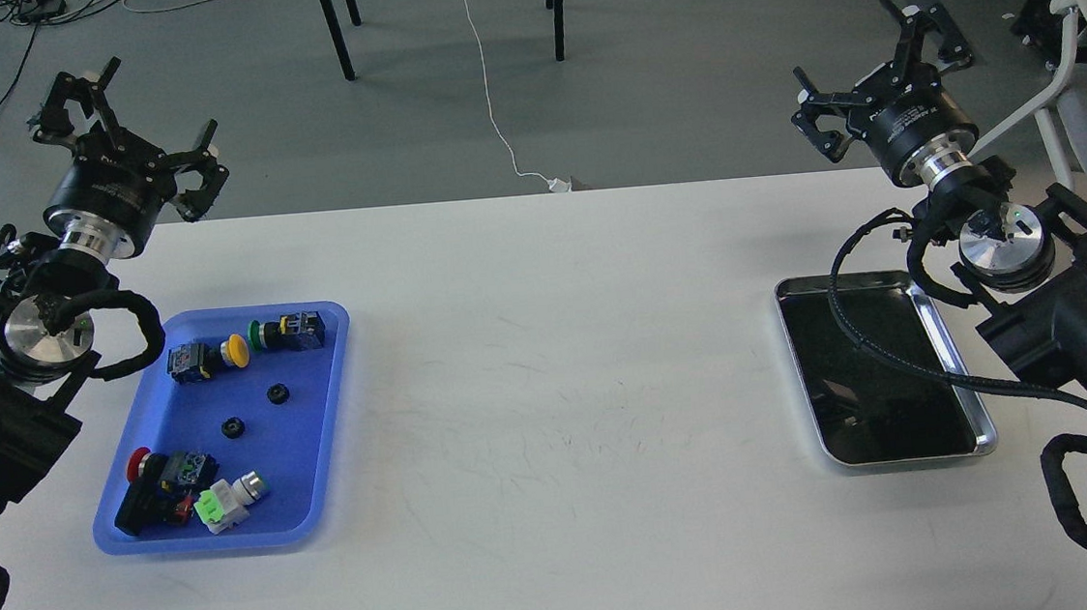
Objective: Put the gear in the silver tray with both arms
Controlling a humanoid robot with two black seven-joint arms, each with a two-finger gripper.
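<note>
Two small black gears lie in the blue plastic tray (319, 478) at the left: one (279, 394) near its middle, the other (233, 427) a little lower left. The silver tray (981, 411) sits at the right of the white table, its dark floor bare. My left gripper (126, 120) is open and empty, raised beyond the table's far left edge, above and behind the blue tray. My right gripper (878, 56) is open and empty, raised beyond the far right edge, behind the silver tray. A black cable hose (882, 351) of the right arm crosses over the silver tray.
The blue tray also holds several push-button switches: yellow (208, 357), green (288, 331), red (162, 485) and a white-green one (229, 499). Table legs (334, 26) and a white cable (493, 96) are on the floor behind. An office chair (1083, 69) stands at far right.
</note>
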